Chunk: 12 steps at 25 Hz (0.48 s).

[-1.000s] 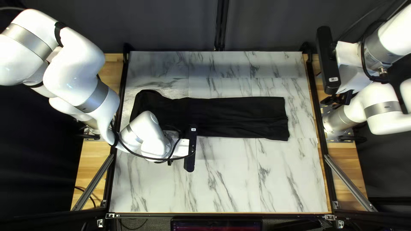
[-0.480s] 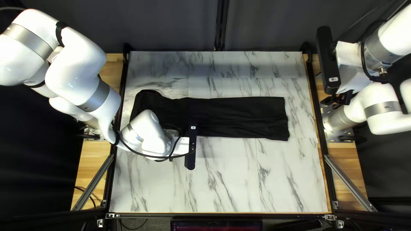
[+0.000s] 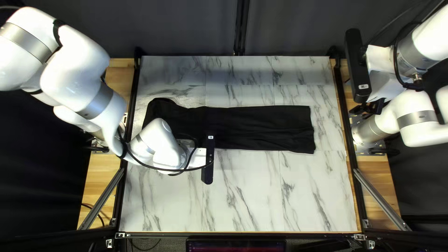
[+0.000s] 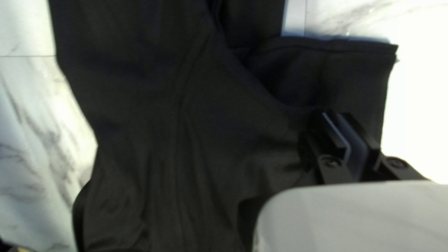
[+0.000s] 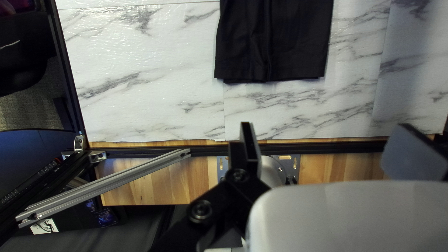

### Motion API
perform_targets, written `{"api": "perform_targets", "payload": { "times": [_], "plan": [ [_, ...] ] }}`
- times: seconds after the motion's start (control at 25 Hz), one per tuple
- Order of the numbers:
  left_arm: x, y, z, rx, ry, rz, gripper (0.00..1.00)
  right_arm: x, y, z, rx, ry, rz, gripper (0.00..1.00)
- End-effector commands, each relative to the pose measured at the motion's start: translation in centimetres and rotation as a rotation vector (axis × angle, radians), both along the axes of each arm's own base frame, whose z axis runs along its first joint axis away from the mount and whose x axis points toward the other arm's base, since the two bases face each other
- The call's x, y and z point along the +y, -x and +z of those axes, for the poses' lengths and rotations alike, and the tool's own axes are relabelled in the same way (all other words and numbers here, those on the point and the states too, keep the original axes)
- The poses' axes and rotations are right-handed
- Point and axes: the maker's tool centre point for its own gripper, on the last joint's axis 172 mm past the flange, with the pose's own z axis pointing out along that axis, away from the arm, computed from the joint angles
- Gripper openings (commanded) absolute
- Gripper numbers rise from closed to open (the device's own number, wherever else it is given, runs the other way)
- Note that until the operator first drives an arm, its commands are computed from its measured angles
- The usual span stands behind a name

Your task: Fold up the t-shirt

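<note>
- Nearest, the left arm (image 3: pixel 165 147) bends low over the bench (image 3: pixel 252 200), partly covering the shirt's near edge in the top left view.
- The left claw (image 4: pixel 337 114) is down at the shirt; whether it is parted, closed or has cloth in it, one cannot tell.
- Beyond it, the shirt (image 3: pixel 261 126) lies across the middle of the bench as a long, narrow strip. The lengthwise folding seems done (a judgement from its shape).
- The hem (image 5: pixel 270 77) shows layered edges, nearly even, toward the right arm's side. The other end is broader and less tidy, so that part probably needs work.
- Left to do: likely some tidying there, then folding the length over into a compact bundle. Perhaps halfway, then.
- Farther off, the right claw (image 5: pixel 326 125) stands wide, holding nothing, well apart from the shirt.
</note>
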Motion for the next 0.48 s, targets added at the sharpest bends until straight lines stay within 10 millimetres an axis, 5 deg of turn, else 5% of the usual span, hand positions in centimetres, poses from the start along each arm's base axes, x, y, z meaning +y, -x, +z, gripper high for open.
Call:
{"api": "perform_targets", "payload": {
  "times": [0.04, 0.48],
  "plan": [
    [1.2, 0.6, 2.9, 0.019, -0.019, -0.017, 0.0, 0.0, 0.0, 0.0, 0.0, 0.0, 0.0, 1.0],
    [7.1, -0.3, 3.9, 0.082, 0.05, -0.14, 0.0, 0.0, 0.0, 0.0, 0.0, 0.0, 0.0, 1.0]
  ]
}}
